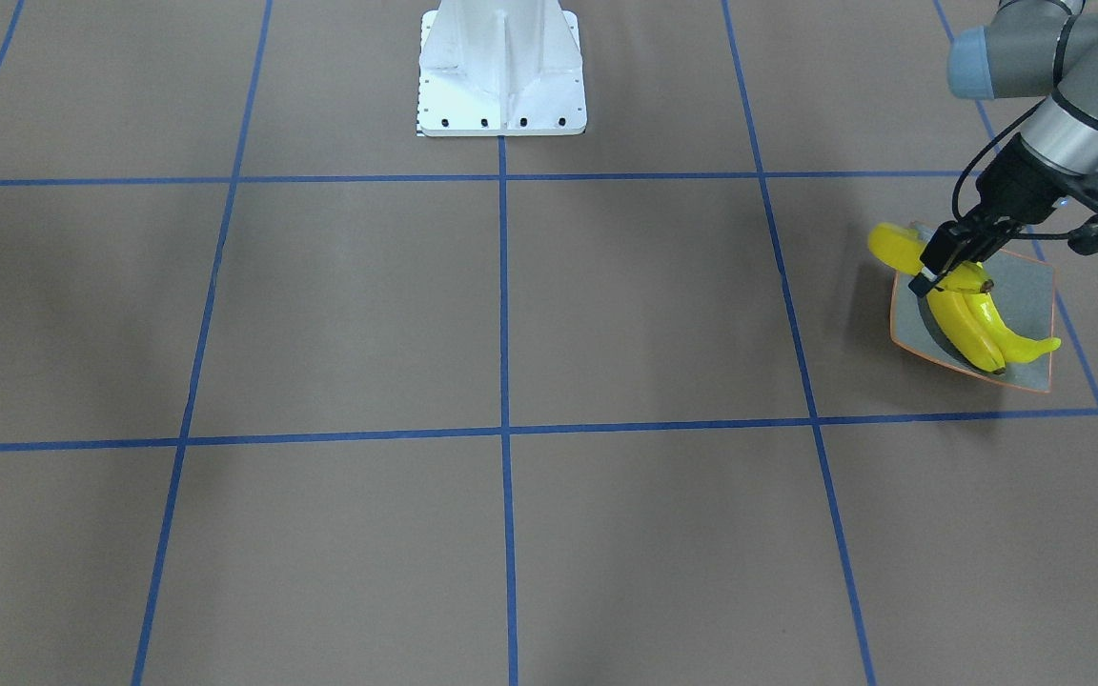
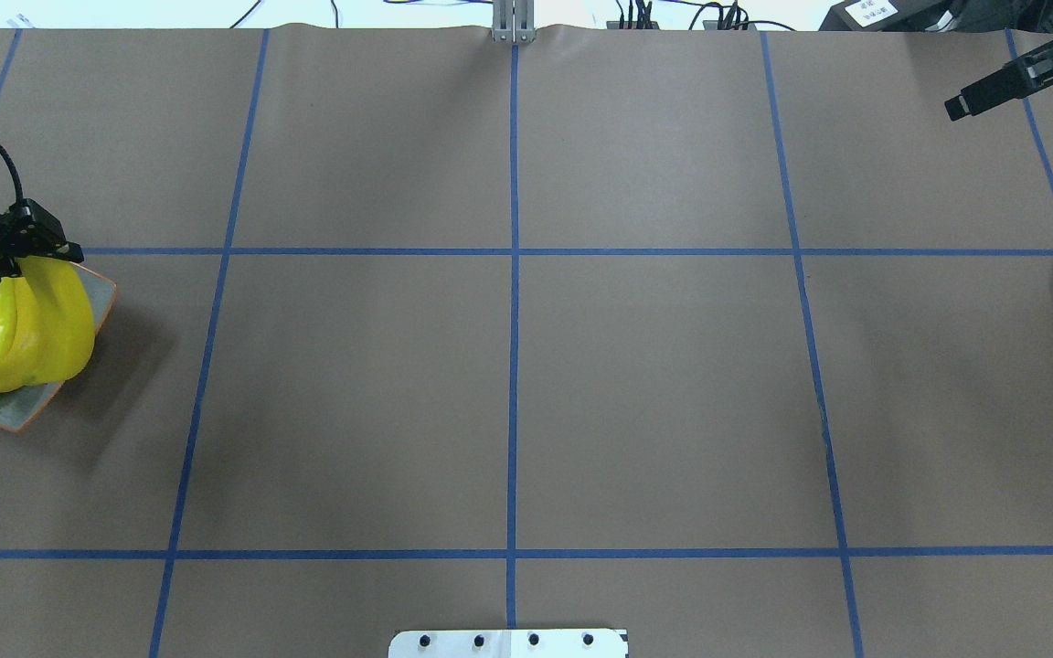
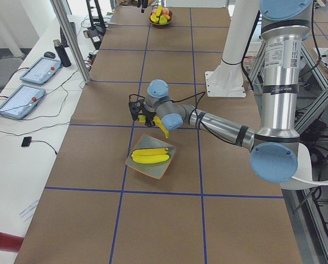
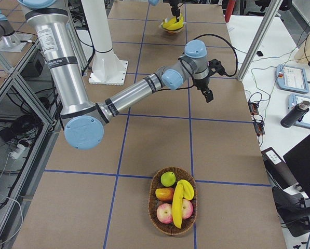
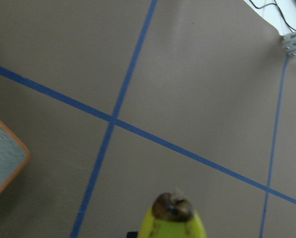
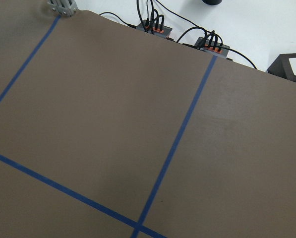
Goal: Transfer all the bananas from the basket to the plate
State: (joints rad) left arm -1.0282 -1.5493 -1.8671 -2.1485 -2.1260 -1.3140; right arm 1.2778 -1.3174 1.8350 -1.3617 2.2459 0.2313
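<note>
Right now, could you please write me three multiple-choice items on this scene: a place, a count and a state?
1. Where is the plate? A the robot's left end; B the table's centre; C the robot's right end.
2. How many bananas lie in the basket? A none; B two; C three.
3. The left gripper is: A open, empty; B pressed on the table; C shut on a banana.
Answers: A, it sits at the overhead view's left edge; B, two show there; C, it clamps one above the plate.
</note>
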